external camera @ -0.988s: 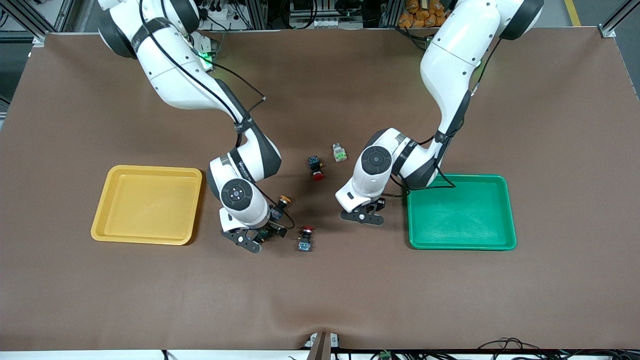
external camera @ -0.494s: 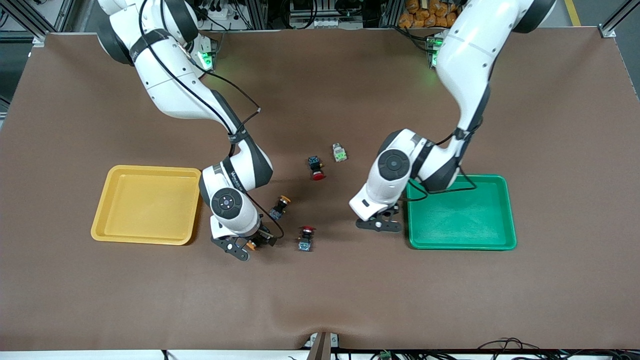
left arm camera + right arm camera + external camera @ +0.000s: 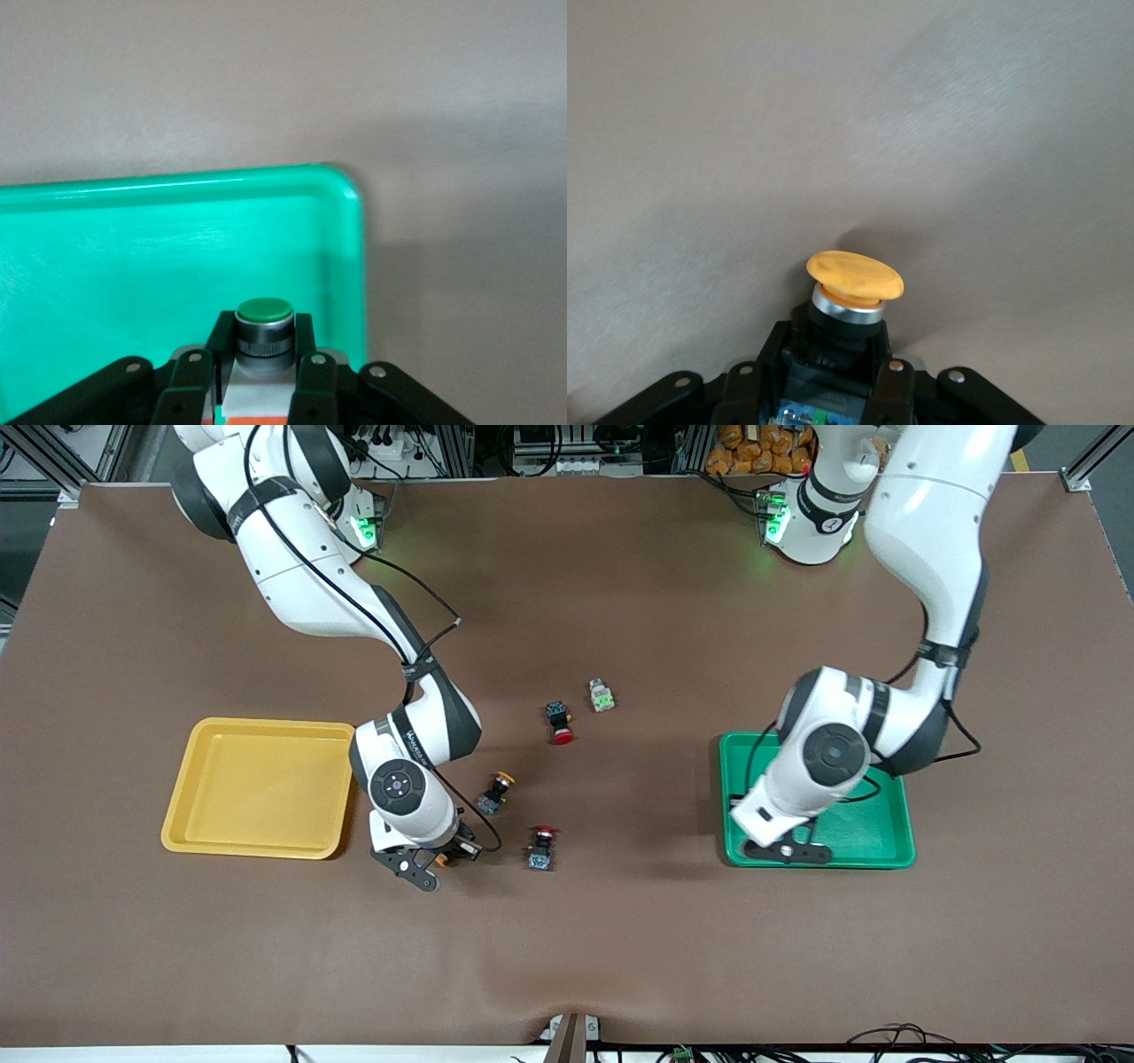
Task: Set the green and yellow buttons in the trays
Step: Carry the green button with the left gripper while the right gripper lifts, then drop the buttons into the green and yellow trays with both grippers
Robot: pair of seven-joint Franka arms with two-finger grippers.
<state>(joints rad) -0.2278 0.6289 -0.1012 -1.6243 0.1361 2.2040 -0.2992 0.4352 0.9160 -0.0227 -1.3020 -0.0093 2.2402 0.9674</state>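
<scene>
Over the corner of the green tray [image 3: 873, 833] nearest the front camera and the table's middle, the left gripper [image 3: 788, 851] is clamped on a green-capped button [image 3: 263, 326]. Only the left wrist view reveals that button, its white body pinched between the fingers [image 3: 190, 381]; from the front the arm hides it.

Beside the yellow tray [image 3: 257, 786], the right gripper [image 3: 423, 862] is closed on a yellow-capped button [image 3: 854, 276]. The right wrist view shows its dark body held, cap outward over bare table [image 3: 567, 948]; the front view gives just a speck of orange there, probably that cap.

Both trays appear to hold nothing yet.

On the table lie a second yellow-capped button [image 3: 496, 791], two red-capped switches [image 3: 541, 845] [image 3: 559, 722], and a white-bodied green button [image 3: 602, 694] toward the robots' bases.
</scene>
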